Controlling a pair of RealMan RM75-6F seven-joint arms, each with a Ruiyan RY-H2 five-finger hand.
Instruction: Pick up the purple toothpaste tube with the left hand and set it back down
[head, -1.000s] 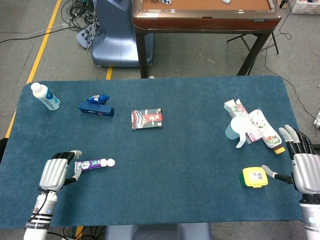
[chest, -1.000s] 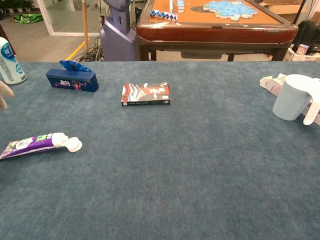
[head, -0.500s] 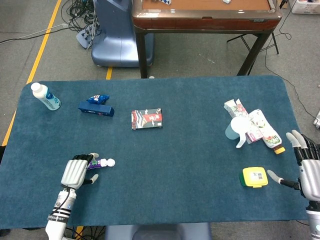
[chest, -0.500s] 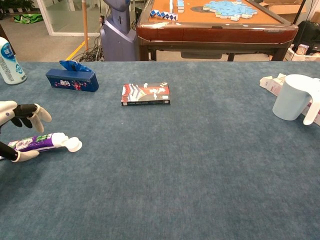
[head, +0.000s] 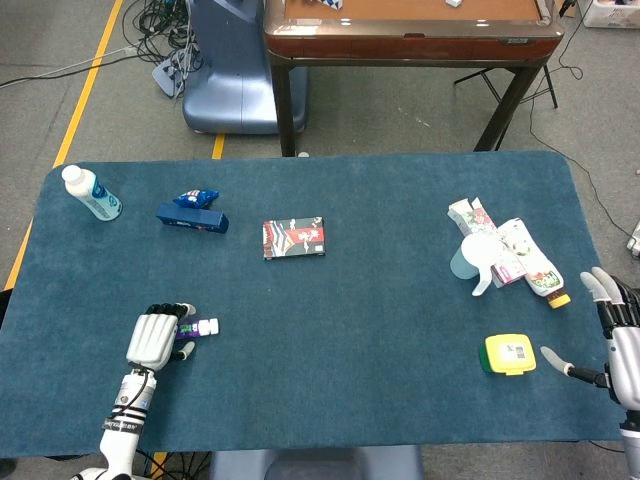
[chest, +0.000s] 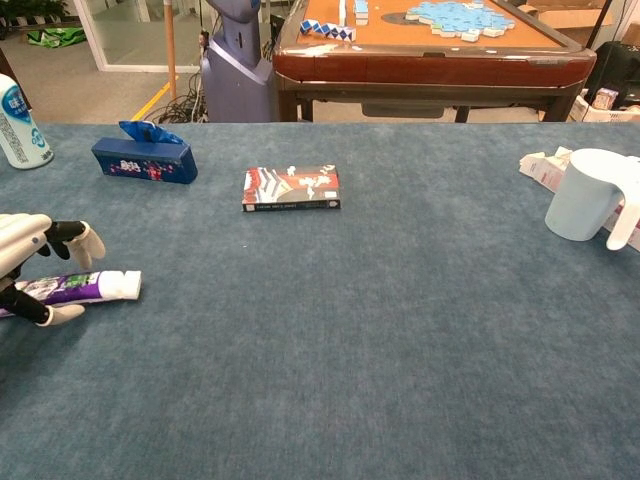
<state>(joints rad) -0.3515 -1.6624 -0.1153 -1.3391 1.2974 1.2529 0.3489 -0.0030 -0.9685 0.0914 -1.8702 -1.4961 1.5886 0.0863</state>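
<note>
**Grasping the toothpaste tube, left hand**

The purple toothpaste tube (chest: 80, 289) lies flat on the worktop (head: 380, 380) near its front left edge, cap end pointing right. My left hand (chest: 28, 270) straddles it, fingers above and thumb below, not visibly clamped. I should close evenly on the tube body, not the cap, then lift straight. My right hand (head: 622, 335) rests with fingers apart, holding nothing.

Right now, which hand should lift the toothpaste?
Left. The left hand already brackets the toothpaste with its fingers; the right hand sits open at the table's opposite edge.
</note>
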